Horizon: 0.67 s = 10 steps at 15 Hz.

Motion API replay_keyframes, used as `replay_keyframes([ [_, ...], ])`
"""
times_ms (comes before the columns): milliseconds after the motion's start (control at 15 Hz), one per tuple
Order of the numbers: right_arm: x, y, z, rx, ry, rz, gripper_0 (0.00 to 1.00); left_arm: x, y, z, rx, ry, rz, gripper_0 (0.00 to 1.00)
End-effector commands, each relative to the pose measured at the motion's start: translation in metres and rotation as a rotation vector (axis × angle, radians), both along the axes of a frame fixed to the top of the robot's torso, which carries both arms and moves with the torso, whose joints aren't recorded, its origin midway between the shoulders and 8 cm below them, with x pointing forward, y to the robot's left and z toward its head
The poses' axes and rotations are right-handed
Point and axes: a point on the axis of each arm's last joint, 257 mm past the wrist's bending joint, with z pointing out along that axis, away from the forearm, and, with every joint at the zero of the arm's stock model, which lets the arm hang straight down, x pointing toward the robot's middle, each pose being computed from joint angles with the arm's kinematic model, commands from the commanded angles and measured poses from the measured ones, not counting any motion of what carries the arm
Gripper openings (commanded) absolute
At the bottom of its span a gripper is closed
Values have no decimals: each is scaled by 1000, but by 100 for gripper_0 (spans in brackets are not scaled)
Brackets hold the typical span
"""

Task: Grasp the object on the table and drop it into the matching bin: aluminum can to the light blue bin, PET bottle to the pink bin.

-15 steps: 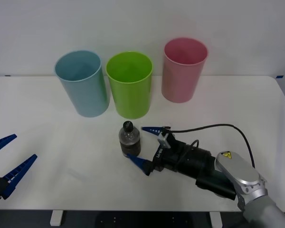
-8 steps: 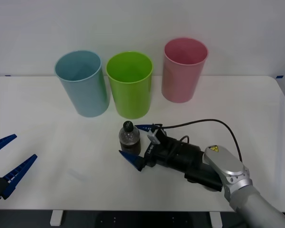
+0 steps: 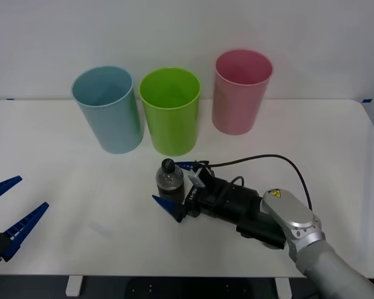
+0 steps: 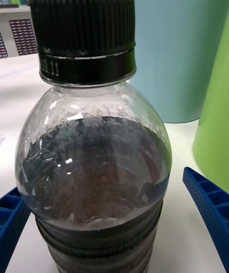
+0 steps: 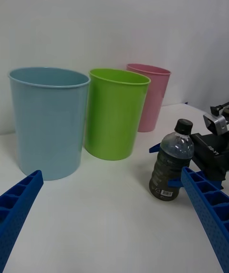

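Observation:
The PET bottle [image 3: 169, 184], clear with a black cap and dark label, stands upright on the white table [image 3: 311, 143] in front of the lime green bin. My right gripper [image 3: 167, 183] is open, with one blue finger on each side of the bottle. In the right wrist view the bottle [image 4: 95, 158] is very close, and there is a gap between it and each of the fingers [image 4: 207, 206]. The pink bin [image 3: 242, 91] stands at the back right and the light blue bin [image 3: 109, 108] at the back left. My left gripper [image 3: 32, 192] is open at the table's near left edge.
A lime green bin [image 3: 170, 118] stands between the two other bins, just behind the bottle. The right arm's black cable [image 3: 268, 159] arcs above the table. The left wrist view takes in the bottle [image 5: 171, 165] and all three bins.
My right gripper has slid left toward the bottle, so its open fingers now reach further along both sides of it. The bottle and the left arm have not moved.

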Motion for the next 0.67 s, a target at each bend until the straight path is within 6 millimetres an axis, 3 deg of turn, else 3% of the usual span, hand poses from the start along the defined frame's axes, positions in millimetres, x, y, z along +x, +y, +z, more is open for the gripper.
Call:
replay_keyframes([
  [67, 0, 0, -1, -5, -5, -1, 5, 0, 0, 0, 0, 0, 0, 100],
  [133, 0, 1, -1, -7, -6, -1, 0, 0, 0, 0, 0, 0, 0, 100],
  [667, -1, 3, -1, -7, -7, 1, 0, 0, 0, 0, 0, 0, 0, 100],
])
